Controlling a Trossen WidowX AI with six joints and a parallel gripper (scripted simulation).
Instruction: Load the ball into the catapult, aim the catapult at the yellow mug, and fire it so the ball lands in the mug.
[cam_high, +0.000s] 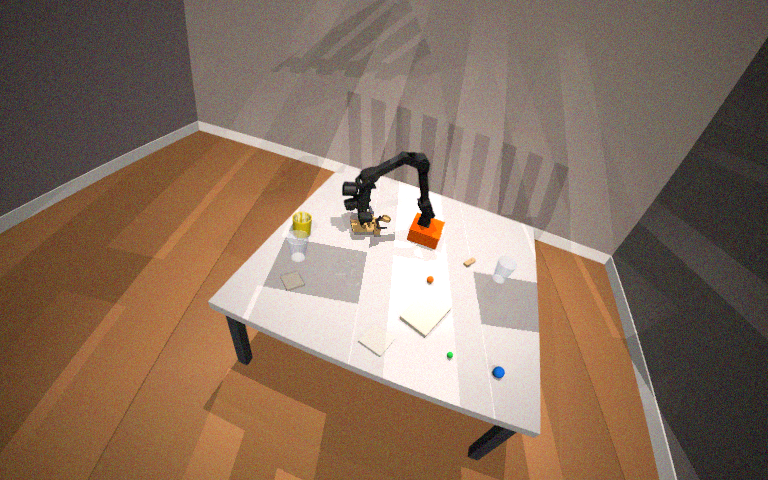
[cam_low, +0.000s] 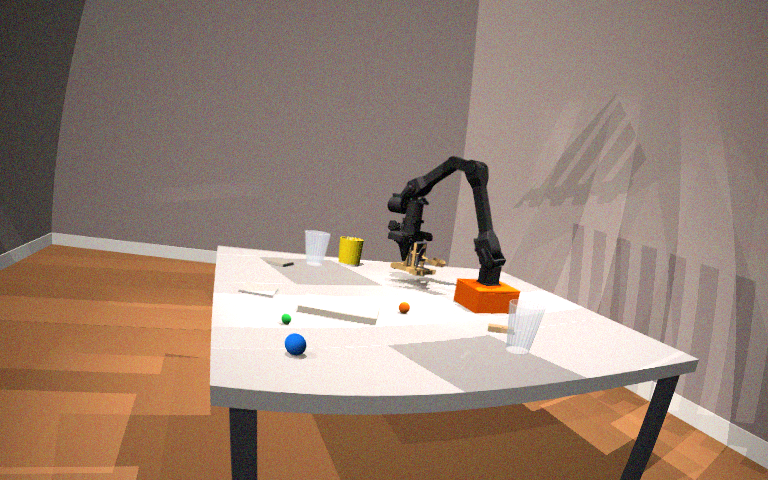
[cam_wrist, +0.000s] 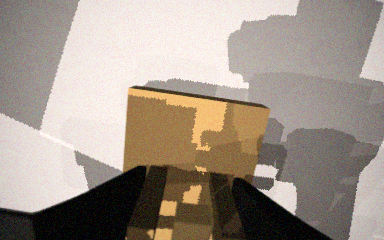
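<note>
The small wooden catapult (cam_high: 367, 225) (cam_low: 416, 268) (cam_wrist: 195, 140) is held just above the white table (cam_high: 317, 316) (cam_low: 351, 362) near its far side. My gripper (cam_high: 364, 217) (cam_low: 415, 253) (cam_wrist: 189, 179) reaches straight down and is shut on the catapult's frame; in the wrist view the dark fingers flank its tan base. The yellow mug (cam_high: 302, 223) (cam_low: 350, 250) stands upright to the catapult's left. An orange ball (cam_high: 429, 279) (cam_low: 403, 307) lies on the table in front of the arm's orange base (cam_high: 425, 230) (cam_low: 485, 294). A green ball (cam_high: 449, 355) (cam_low: 286, 318) and a blue ball (cam_high: 498, 371) (cam_low: 295, 343) lie near the front edge.
A clear cup (cam_high: 297, 245) (cam_low: 316, 247) stands right next to the yellow mug; another clear cup (cam_high: 503, 268) (cam_low: 523, 325) stands at the right with a small wooden block (cam_high: 468, 262) (cam_low: 497, 328) beside it. Flat tiles (cam_high: 425, 318) (cam_low: 337, 313) lie mid-table.
</note>
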